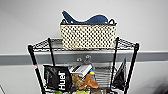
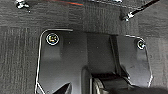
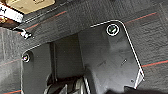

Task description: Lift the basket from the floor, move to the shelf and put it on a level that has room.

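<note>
We see basket [image 1: 88,36] sitting square on top level [image 1: 125,44] of shelf [image 1: 133,62], blue cloth inside, no gripper touching it. Tier below crowded: Huel bag [image 1: 58,80], snack packets. Placement step looks finished. Wrist cameras face carpet floor [image 2: 15,50]; finger state — we cannot tell. Next move, we judge: back away without nudging rack.

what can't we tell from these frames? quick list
- Basket inside: in the head view its woven wall and the blue cloth draped on top hide it.
- Lower shelf tiers: cut off by the head view's bottom edge.
- Items beside the black Huel bag: too blurred to identify.
- Both grippers' finger state: in the wrist views the dark plate covers them, over carpet.
</note>
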